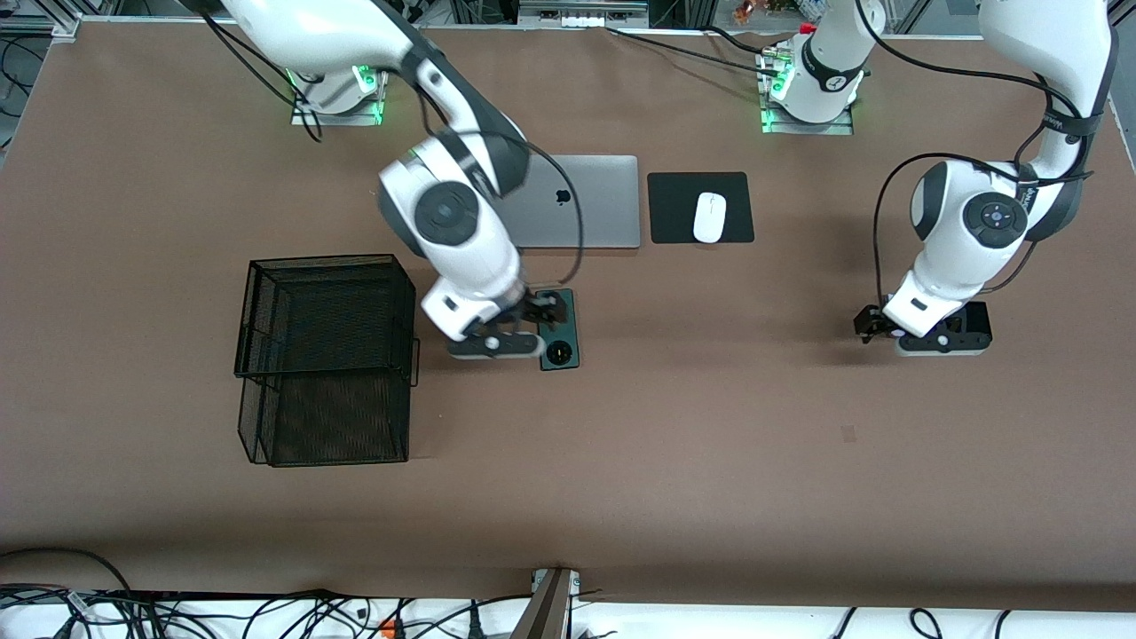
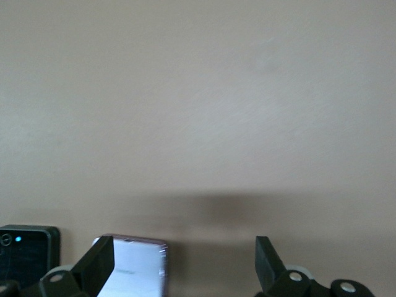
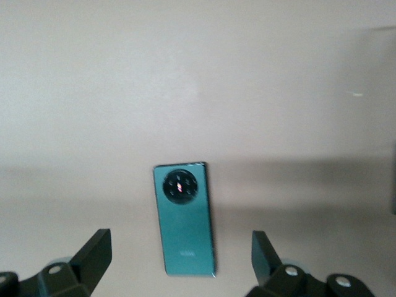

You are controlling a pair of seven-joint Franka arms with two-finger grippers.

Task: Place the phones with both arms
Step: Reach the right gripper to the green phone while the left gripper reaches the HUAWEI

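Note:
The dark green phone (image 1: 561, 332) lies flat on the brown table, nearer to the front camera than the laptop, with its camera ring toward that camera. My right gripper (image 1: 536, 312) is open, high over it; in the right wrist view the green phone (image 3: 184, 226) lies between the open fingers (image 3: 94, 252). My left gripper (image 1: 873, 325) is open, low over the table at the left arm's end. The left wrist view shows the pale lilac-white phone (image 2: 134, 267) just inside one finger (image 2: 98, 265), with the black phone (image 2: 27, 253) beside it. The black phone (image 1: 976, 317) shows partly under the left hand; the lilac one is hidden there.
A black wire mesh basket (image 1: 325, 357) stands toward the right arm's end, beside the right gripper. A closed silver laptop (image 1: 590, 206) and a white mouse (image 1: 709, 216) on a black pad (image 1: 673, 209) lie nearer the robots' bases.

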